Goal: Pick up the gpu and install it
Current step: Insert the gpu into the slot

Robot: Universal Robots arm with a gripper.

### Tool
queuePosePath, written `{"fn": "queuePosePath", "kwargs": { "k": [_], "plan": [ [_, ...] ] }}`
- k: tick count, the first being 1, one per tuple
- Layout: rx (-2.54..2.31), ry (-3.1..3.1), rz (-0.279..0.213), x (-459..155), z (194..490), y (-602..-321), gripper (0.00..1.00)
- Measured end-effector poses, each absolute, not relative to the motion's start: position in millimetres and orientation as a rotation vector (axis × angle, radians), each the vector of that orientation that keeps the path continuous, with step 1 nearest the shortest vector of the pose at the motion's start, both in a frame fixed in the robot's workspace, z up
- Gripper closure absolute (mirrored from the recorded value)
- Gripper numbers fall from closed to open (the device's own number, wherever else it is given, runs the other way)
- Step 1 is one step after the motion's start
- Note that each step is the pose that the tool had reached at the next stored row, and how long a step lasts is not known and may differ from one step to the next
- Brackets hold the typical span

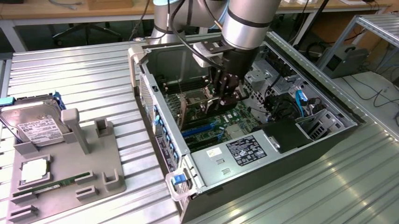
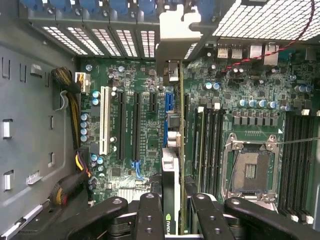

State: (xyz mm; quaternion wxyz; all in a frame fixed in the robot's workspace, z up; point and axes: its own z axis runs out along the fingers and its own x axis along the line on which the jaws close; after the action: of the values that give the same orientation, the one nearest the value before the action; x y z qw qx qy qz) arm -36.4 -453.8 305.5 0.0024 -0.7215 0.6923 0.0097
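From my station I see the ribbed metal table carrying the open computer case, which lies on its side across the table's middle and reaches toward the edge on the exterior view's right. The arm comes down into the case from the far edge. A grey fixture sits at the near corner on the exterior view's left. It holds a hard drive, a square silver chip and a green memory stick.

Inside the case, the gripper hangs over the motherboard. Its fingers are clamped on the gpu, one on each face. The card stands edge-on to the board, just beside a blue slot, with its silver bracket up against the case's rear slot openings. I cannot tell whether the card's lower edge touches a slot.
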Motion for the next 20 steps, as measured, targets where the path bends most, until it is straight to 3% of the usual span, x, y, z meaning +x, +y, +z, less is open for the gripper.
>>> {"fn": "queuePosePath", "kwargs": {
  "k": [20],
  "plan": [
    [-2.263, 2.172, 0.031, -45, 284, -454, 0.73]
  ]
}}
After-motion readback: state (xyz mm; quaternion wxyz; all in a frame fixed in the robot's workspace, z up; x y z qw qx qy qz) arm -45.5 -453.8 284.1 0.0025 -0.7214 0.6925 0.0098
